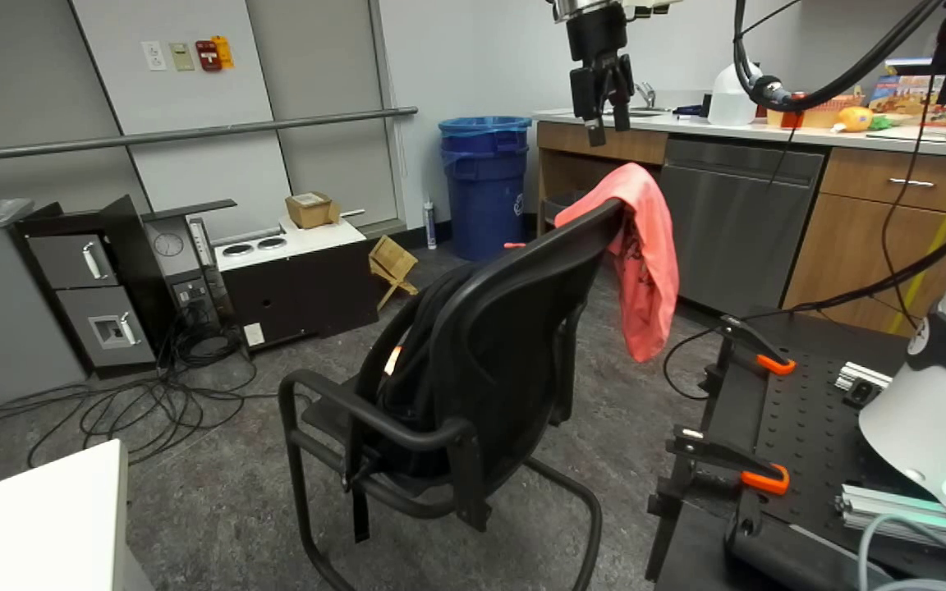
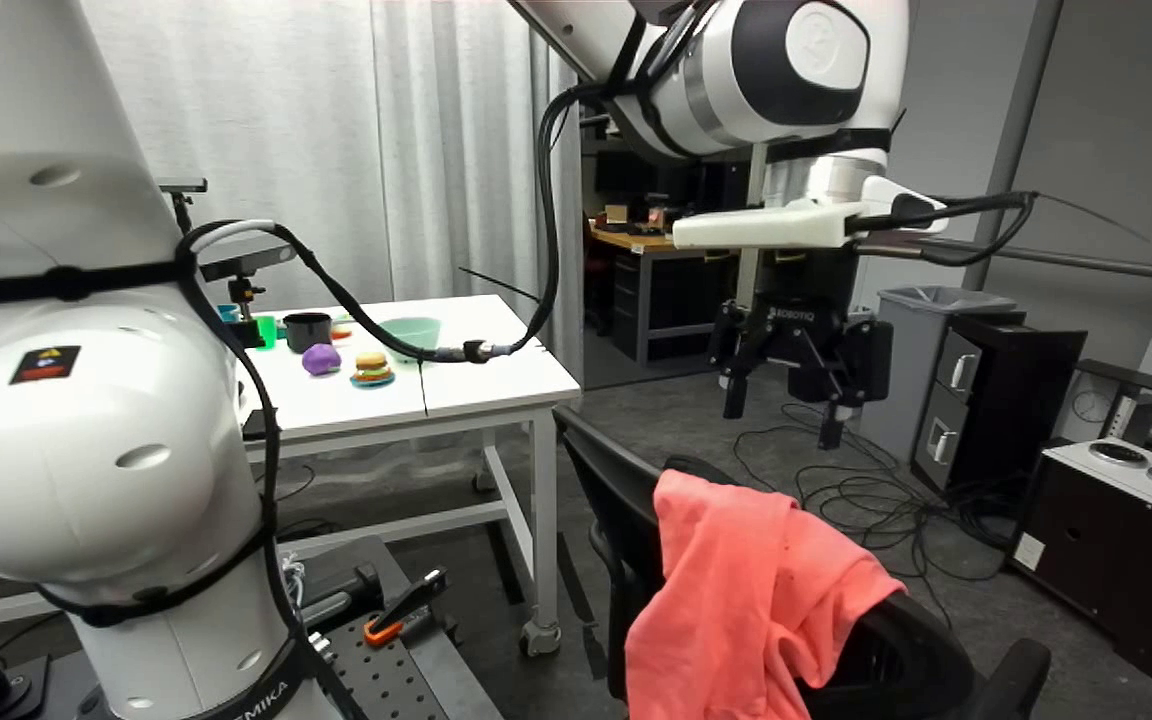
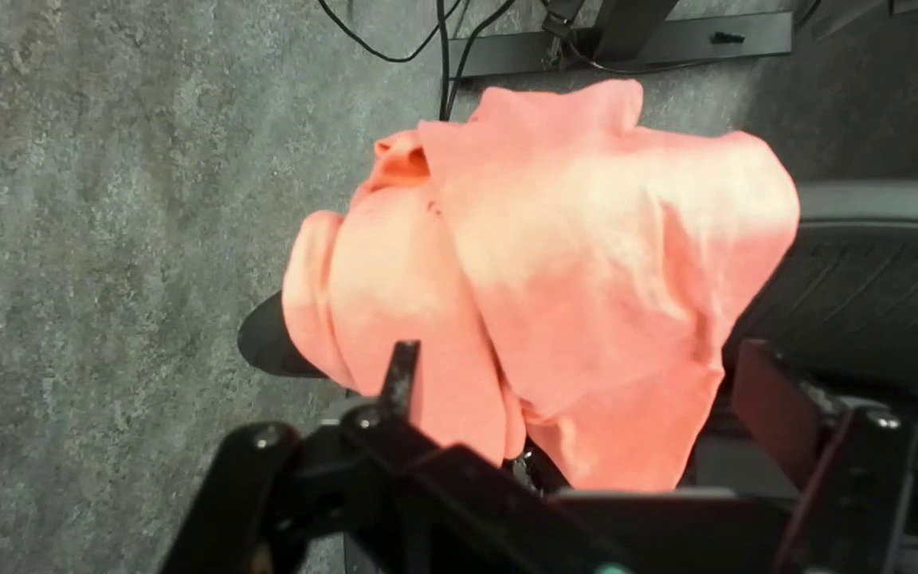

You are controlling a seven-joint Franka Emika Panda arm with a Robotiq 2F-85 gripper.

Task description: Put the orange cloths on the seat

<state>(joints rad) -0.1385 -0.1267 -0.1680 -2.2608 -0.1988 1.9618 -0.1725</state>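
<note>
Gripper [image 2: 782, 415] hanging above chair, fingers [image 2: 734, 400] standing wide apart, holding nothing. Salmon-pink cloth [image 2: 736, 620] draping over top corner of curved black backrest [image 1: 514, 353], below fingertips and apart from them, one long fold drooping toward floor. Black bag [image 1: 409, 382] leaning against backrest, hiding much of seat [image 1: 328, 419]. White arm [image 2: 726, 75] reaching across. Blue bin [image 1: 483, 201] standing near counter [image 1: 678, 127]; toy burger [image 2: 372, 367] sitting on white table [image 2: 486, 350].
</note>
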